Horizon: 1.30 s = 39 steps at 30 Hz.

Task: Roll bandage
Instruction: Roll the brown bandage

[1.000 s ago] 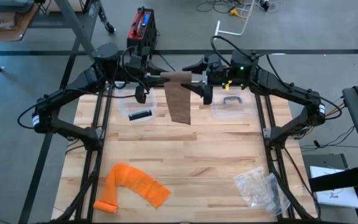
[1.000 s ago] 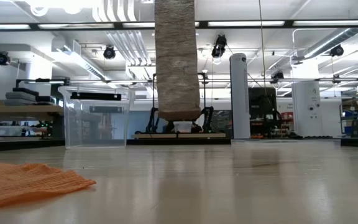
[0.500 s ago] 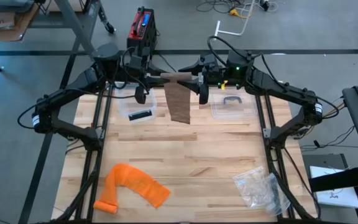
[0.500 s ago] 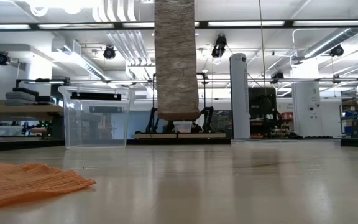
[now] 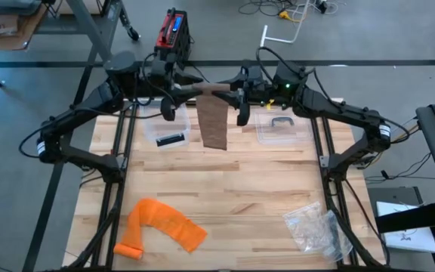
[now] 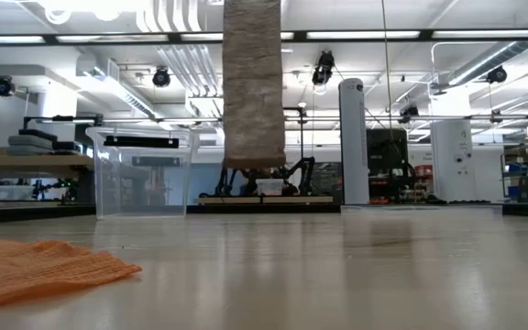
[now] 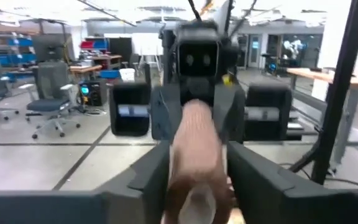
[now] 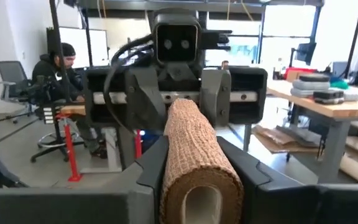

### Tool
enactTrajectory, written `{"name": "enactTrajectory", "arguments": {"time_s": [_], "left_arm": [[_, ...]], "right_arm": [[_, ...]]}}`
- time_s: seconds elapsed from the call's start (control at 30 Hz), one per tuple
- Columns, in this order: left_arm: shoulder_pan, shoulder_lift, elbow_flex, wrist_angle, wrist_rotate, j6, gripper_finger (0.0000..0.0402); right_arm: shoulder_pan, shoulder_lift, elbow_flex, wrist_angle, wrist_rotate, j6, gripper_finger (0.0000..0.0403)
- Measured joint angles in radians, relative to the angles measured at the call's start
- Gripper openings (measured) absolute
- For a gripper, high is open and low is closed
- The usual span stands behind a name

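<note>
At far edge of the table (image 5: 225, 189), above the wood, both arms met nose to nose w/ the bandage roll (image 5: 211, 89) held between them. Left gripper (image 5: 189, 89) had the roll's left end between its fingers (image 7: 143, 177), which lay along the roll's sides; can't tell if clamped or slack. Loose tail (image 5: 214, 123) hung straight down from the roll, its end clear of the tabletop in the low view. Right gripper (image 5: 232, 90) was closed on the roll's right end, fingers (image 8: 248, 174) pressed to both sides. Nearby: clear box (image 5: 168, 134) under left arm, lid (image 5: 279, 128) under right; orange netting (image 5: 161, 224) and plastic bag (image 5: 316, 227) at near edge.
</note>
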<state>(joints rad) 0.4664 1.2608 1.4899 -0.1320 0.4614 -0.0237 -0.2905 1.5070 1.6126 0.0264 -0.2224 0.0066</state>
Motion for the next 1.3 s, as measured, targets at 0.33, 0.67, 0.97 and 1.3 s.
{"name": "enactTrajectory", "arguments": {"time_s": [0.33,0.67,0.97,1.3], "left_arm": [[0.0,-0.052,0.0,-0.038,-0.007,-0.01,0.0275],[0.0,-0.022,-0.006,-0.039,-0.055,0.039,0.0298],[0.0,0.006,-0.007,-0.03,0.013,0.094,0.0287],[-0.001,0.029,-0.007,-0.02,0.054,0.063,0.0237]], "right_arm": [[0.0,-0.011,-0.173,0.303,0.042,0.035,0.01],[0.025,-0.027,-0.182,0.296,0.039,0.01,0.0105],[0.037,-0.031,-0.182,0.301,0.04,-0.011,0.0098],[0.044,-0.034,-0.182,0.327,0.04,-0.05,0.0095]]}}
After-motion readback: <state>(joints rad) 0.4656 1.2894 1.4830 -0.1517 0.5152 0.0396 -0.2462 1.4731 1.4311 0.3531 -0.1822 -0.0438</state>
